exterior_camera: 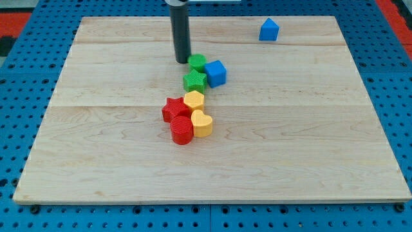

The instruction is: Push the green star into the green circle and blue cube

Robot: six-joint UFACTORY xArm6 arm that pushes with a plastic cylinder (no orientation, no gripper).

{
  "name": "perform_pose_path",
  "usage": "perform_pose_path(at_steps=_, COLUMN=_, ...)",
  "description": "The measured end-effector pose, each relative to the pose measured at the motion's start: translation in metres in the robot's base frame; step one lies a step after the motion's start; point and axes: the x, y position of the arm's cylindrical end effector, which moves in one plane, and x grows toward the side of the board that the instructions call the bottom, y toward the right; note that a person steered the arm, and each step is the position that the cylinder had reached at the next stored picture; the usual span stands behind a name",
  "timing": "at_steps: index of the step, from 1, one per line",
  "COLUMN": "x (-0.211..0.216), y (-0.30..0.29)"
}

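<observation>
Where the board (pixel 96 161) lay nearest: red circle (pixel 182 129) touching yellow heart (pixel 203 124) on its right. Just beyond, red star (pixel 174 108) at left, second yellow block (pixel 194 100) at right, shape unclear, both pressed into that cluster. Farther still, green star (pixel 194 80), touching the yellow block below and blue cube (pixel 215 73) to its right. Behind it, green circle (pixel 197 62), against the cube's left side. Tip (pixel 182 60) down at the board, just left of the green circle; bare rod, gripping nothing. Far right, well apart: blue block (pixel 269 29) with a peaked top.
</observation>
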Motion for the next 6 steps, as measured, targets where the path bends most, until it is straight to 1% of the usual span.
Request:
perform_pose_path(at_steps=1, x=-0.002, y=-0.032)
perform_pose_path(at_steps=2, x=0.035, y=-0.064)
perform_pose_path(at_steps=3, x=0.080, y=-0.057)
perform_pose_path(at_steps=4, x=0.076, y=-0.025)
perform_pose_path(at_steps=5, x=0.057, y=0.011)
perform_pose_path(at_steps=6, x=0.053, y=0.031)
